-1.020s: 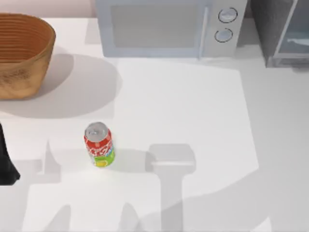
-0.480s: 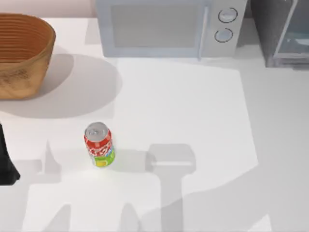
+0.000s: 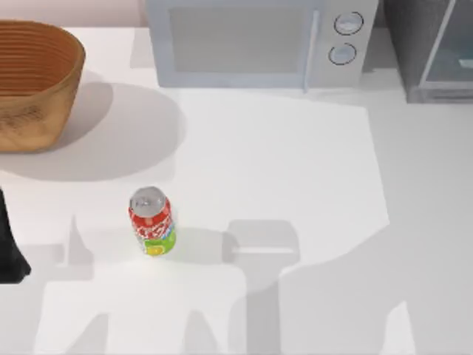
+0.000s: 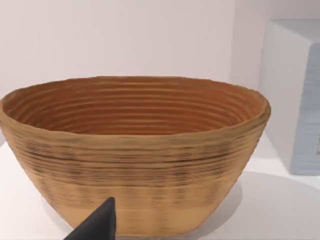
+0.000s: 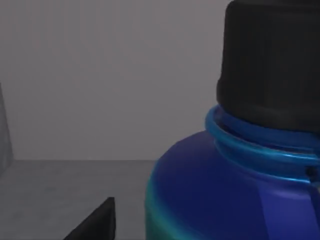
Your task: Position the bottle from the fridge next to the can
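Right gripper (image 5: 92,222) is close to the bottle (image 5: 235,165). In the right wrist view one dark fingertip pokes up at the lower left of the frame, and the bottle sits at the right of the frame with its black cap (image 5: 272,60) on top. I cannot tell if this gripper is spread or pinching, because just one tip shows and it does not touch the bottle. Grey walls stand behind the bottle, so I think the bottle is inside the fridge (image 3: 436,48), which sits at the upper right of the top view.

Left gripper (image 4: 97,225) waits near the basket (image 4: 135,150), with one dark tip at the bottom of the left wrist view. I cannot tell if it is spread either. A dark bit of the left arm (image 3: 9,244) sits at the left edge of the top view.

Over in the lower left part of the top view, the can (image 3: 152,220) stands up alone on the white surface (image 3: 295,163). The microwave (image 3: 259,41) is at the top middle.

So the job looks like it has only begun. The bottle is not grabbed yet, as far as I can see. It must be gripped, pulled out of the fridge, carried across, and set down beside the can.
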Motion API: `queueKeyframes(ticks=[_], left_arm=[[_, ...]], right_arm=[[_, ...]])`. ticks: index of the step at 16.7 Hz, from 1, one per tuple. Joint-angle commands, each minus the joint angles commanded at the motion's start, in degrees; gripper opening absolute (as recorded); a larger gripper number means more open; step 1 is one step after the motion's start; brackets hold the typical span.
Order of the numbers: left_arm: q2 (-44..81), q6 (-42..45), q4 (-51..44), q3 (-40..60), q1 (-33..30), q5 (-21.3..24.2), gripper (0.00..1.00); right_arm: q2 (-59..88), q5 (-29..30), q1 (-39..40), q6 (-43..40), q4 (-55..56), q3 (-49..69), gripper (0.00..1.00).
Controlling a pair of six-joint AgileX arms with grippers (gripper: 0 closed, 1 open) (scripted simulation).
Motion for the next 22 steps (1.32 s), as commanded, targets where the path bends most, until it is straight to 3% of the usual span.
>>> queueKeyframes(ticks=[4, 17, 22], left_arm=[[0.0, 0.0, 0.0, 0.0, 0.0, 0.0, 1.0], [0.0, 0.0, 0.0, 0.0, 0.0, 0.0, 1.0], [0.0, 0.0, 0.0, 0.0, 0.0, 0.0, 1.0]], right_arm=[[0.21, 0.04, 0.04, -0.01, -0.25, 0.41, 1.0], [0.21, 0.04, 0.04, -0.01, -0.25, 0.41, 0.02], [0.21, 0.04, 0.04, -0.01, -0.25, 0.41, 0.0]])
